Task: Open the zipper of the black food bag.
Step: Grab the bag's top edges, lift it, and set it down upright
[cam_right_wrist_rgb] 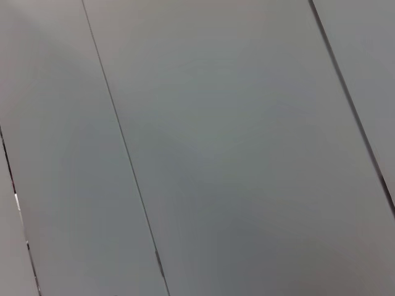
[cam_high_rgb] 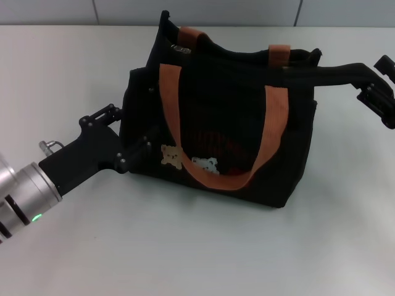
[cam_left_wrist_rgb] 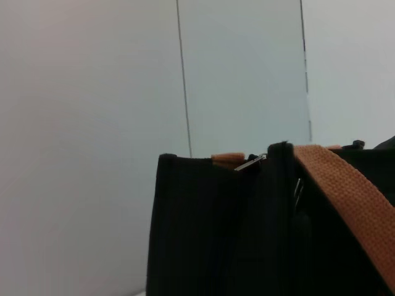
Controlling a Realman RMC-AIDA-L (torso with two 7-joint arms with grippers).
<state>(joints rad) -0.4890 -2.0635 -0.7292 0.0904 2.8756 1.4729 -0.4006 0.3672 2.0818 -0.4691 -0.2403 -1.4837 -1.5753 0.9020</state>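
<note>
While the bag (cam_high_rgb: 216,123) stands upright on the white table (cam_high_rgb: 185,246), its left end is pressed between the spread fingers of the left gripper (cam_high_rgb: 133,132). The right gripper (cam_high_rgb: 374,74) is out past the bag's right end; its fingers are open. The zipper (cam_left_wrist_rgb: 250,163) pull is seen at the top edge in the left wrist view. Contents are hidden

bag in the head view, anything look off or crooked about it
The black food bag stands upright on the table, but a long black strip runs out sideways from its top toward the right gripper. The left gripper presses against the opposite side wall. Nothing looks spilled or torn.
</note>
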